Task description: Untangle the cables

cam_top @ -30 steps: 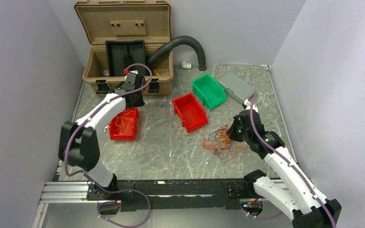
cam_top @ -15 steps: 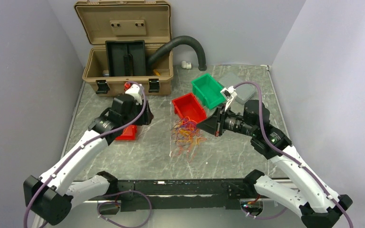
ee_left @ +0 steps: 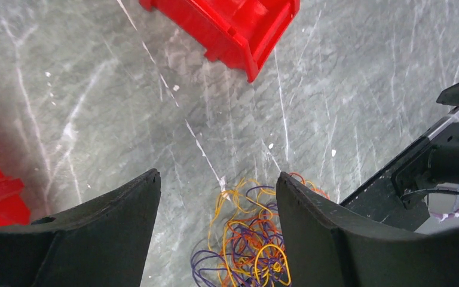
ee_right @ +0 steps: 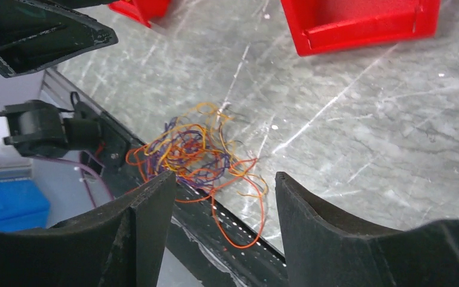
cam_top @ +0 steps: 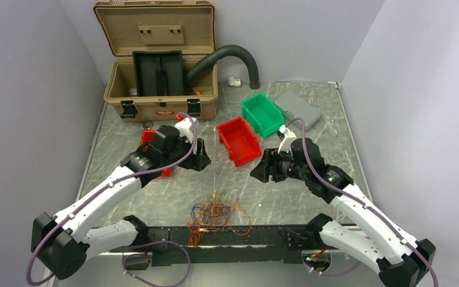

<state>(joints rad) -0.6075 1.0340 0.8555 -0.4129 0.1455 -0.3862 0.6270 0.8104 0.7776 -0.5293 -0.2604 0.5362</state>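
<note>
On my feed, the cables [cam_top: 218, 214] lie in one loose orange, yellow, red and purple tangle at the near edge of the grey, white-veined table [cam_top: 245, 191], a few strands spilling onto the black rail [cam_top: 257, 237]. Both wrist views look down on the tangle [ee_left: 248, 251] [ee_right: 194, 152]. The left gripper [cam_top: 198, 158] and right gripper [cam_top: 260, 170] hang above the marbled top with jaws spread and nothing between them. Pale grey walls [cam_top: 24, 89] close in on three sides. At the back stands an open tan case [cam_top: 158, 89] with a black corrugated hose [cam_top: 227, 55]. A red bin [cam_top: 238, 140] and a green bin [cam_top: 262, 113] sit mid-table.
</note>
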